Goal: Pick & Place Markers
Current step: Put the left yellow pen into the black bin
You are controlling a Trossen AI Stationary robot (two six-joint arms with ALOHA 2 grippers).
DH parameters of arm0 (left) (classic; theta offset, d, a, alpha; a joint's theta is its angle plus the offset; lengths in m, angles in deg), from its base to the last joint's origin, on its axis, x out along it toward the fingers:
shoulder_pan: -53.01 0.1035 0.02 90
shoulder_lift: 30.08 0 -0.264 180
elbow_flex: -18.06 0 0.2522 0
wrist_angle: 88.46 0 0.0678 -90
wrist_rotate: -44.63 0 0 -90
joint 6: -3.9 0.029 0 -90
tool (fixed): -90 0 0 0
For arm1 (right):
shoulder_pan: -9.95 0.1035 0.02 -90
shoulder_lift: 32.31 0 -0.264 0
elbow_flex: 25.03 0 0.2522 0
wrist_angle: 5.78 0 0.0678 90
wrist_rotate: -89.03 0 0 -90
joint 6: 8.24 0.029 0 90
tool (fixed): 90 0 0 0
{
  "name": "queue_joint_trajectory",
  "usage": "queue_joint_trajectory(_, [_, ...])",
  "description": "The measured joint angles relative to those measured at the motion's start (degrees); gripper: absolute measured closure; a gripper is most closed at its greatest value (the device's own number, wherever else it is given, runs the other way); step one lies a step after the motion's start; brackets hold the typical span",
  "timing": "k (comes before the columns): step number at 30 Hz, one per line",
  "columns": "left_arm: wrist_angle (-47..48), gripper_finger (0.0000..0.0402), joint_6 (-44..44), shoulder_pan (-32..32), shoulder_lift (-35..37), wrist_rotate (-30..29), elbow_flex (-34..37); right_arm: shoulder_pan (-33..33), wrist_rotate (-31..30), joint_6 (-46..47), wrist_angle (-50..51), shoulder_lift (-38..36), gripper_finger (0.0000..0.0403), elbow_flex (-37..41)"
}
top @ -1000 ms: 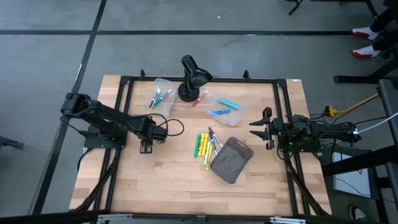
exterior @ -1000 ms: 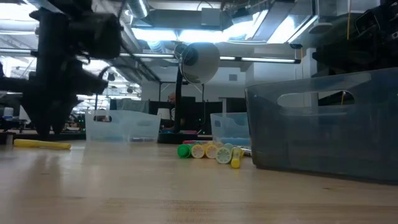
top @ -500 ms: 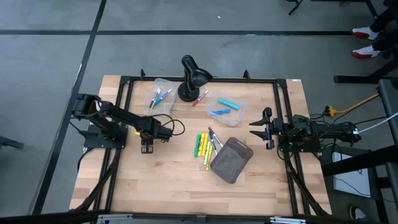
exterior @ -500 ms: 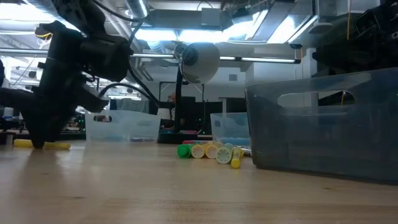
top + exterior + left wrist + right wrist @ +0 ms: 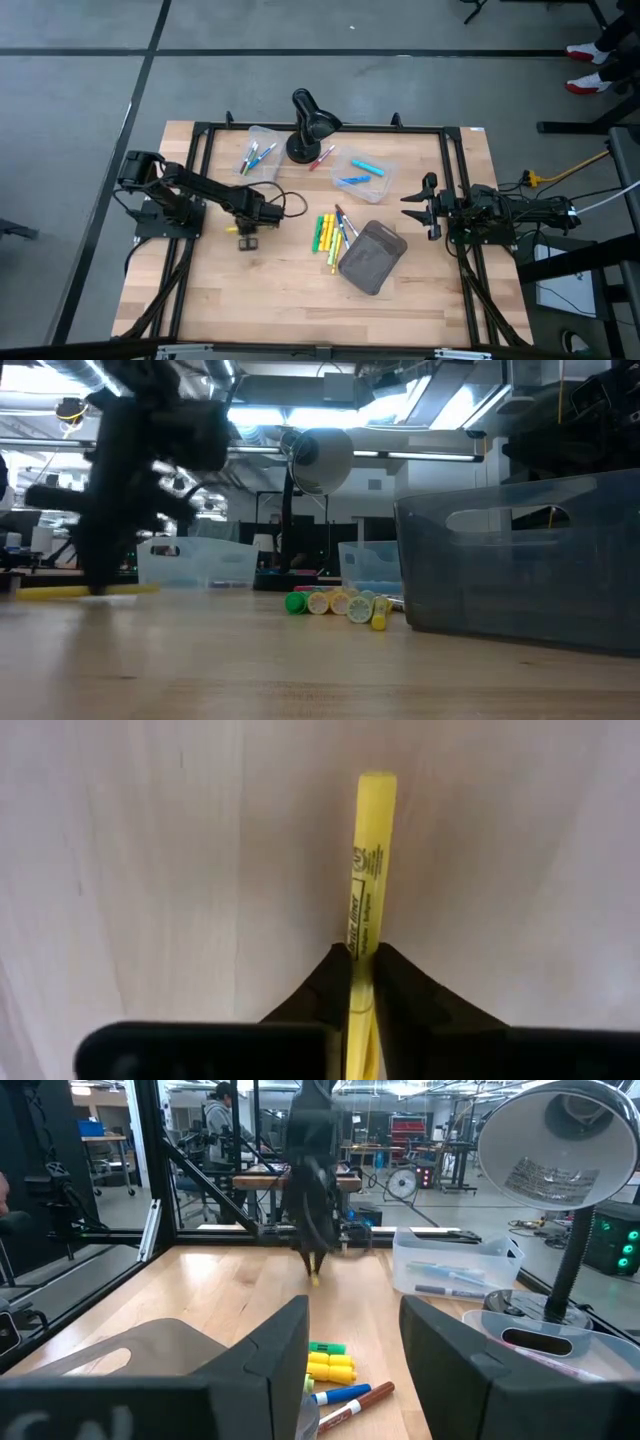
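Note:
A yellow marker (image 5: 368, 860) lies on the wood at the table's left, and my left gripper (image 5: 248, 238) is shut on it; in the low view the marker (image 5: 60, 592) sits at table height. More markers (image 5: 330, 232) lie in a row mid-table beside a grey bin (image 5: 372, 256). Others rest in two clear bins (image 5: 262, 155) (image 5: 362, 172). At the right edge my right gripper (image 5: 415, 208) waits open above the table, with nothing between its fingers (image 5: 270, 1355). My left gripper pinches the yellow marker's barrel (image 5: 360, 942) between its two fingertips (image 5: 335, 975). The fingers come from above, pointing down, one on each long side. The marker lies level at the table top; whether it has left the wood I cannot tell.
A black desk lamp (image 5: 310, 125) stands at the far middle between the bins, with a red marker (image 5: 322, 157) beside its base. A black frame (image 5: 200, 180) runs around the table. Bare wood stretches along the near edge (image 5: 300, 310).
My left gripper has come down and moved a little toward the table's right edge, and its fingers have shut on the yellow marker. In the low view the marker has shifted slightly rightward with it.

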Motion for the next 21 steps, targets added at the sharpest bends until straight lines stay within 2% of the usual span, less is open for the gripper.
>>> queue_joint_trajectory(9, [-2.39, 0.0382, -0.42, -1.20, -0.01, -0.36, -6.57, 0.02, -0.02, 0.00, 0.00, 0.00, 0.0246, 0.00])
queue_joint_trajectory(14, [-9.03, 0.0383, 0.09, -2.33, 0.05, -1.23, -10.01, 0.00, 0.00, 0.00, 0.00, 0.00, 0.0246, 0.02])
queue_joint_trajectory(21, [-25.30, 0.0383, 5.38, -4.00, 0.08, -2.56, -14.04, 0.02, -0.02, -0.01, -0.02, 0.00, 0.0246, 0.00])
